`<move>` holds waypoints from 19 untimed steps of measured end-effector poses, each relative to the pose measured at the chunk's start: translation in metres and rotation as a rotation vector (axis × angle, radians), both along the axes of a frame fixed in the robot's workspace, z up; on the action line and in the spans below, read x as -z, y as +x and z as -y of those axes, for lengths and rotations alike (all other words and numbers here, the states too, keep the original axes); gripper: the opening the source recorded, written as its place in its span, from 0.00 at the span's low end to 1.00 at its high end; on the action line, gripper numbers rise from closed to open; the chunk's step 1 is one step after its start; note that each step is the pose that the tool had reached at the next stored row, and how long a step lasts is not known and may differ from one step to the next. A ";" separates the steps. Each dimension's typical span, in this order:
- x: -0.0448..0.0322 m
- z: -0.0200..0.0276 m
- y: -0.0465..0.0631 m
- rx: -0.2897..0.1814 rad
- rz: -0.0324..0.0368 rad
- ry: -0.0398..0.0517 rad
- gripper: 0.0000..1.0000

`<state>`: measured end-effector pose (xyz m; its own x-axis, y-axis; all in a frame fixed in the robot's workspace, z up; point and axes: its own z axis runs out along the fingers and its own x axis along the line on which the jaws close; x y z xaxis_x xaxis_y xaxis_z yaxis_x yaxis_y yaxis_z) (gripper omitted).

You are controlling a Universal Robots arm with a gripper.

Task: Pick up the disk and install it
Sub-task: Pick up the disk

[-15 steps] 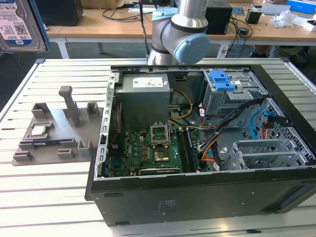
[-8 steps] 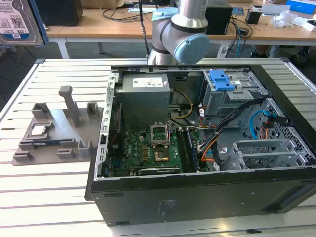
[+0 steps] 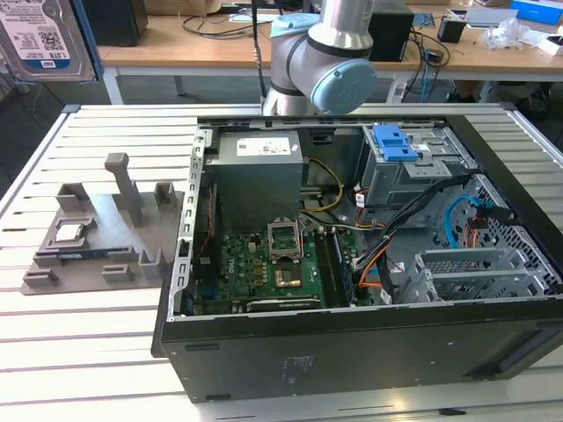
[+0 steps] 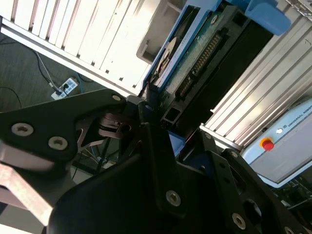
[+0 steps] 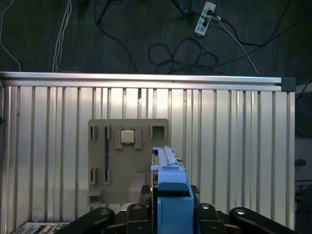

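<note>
The disk (image 3: 40, 40), a silver hard drive with a white-and-blue label, hangs high at the exterior view's top left, off the table. In the first wrist view the disk (image 5: 168, 178) is seen edge-on in its blue carrier. In the second wrist view the disk (image 4: 195, 53) shows its green circuit-board side. My gripper (image 5: 168, 197) (image 4: 151, 105) is shut on the disk's near end, with black linkage on both sides. The open computer case (image 3: 290, 365) lies on the table at the exterior view's right.
A grey drive cage with a blue latch (image 3: 393, 141) sits in the case's far corner. A grey fixture plate (image 3: 97, 233) (image 5: 112, 185) holding a small square chip (image 3: 70, 232) (image 5: 127, 137) lies on the slatted table (image 3: 79, 352). Desks stand behind, and cables and a power strip (image 5: 204, 12) lie on the floor.
</note>
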<state>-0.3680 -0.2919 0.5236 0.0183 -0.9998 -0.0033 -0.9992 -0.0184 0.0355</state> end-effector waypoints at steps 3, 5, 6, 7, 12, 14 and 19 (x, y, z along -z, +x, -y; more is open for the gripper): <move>0.0000 0.0000 0.014 0.000 0.0000 0.0000 0.36; 0.0000 -0.0001 0.024 0.000 0.0001 0.0000 0.36; 0.0001 -0.0001 0.028 0.000 0.0002 0.0001 0.36; 0.0000 -0.0001 0.033 0.000 0.0000 0.0000 0.36; 0.0001 0.0000 0.067 0.000 0.0001 0.0001 0.36; 0.0000 0.0000 0.079 0.000 -0.0001 0.0000 0.36; 0.0000 0.0000 0.102 0.000 -0.0007 0.0000 0.36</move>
<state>-0.2664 -0.2919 0.5235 0.0186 -0.9998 -0.0033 -0.9992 -0.0187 0.0362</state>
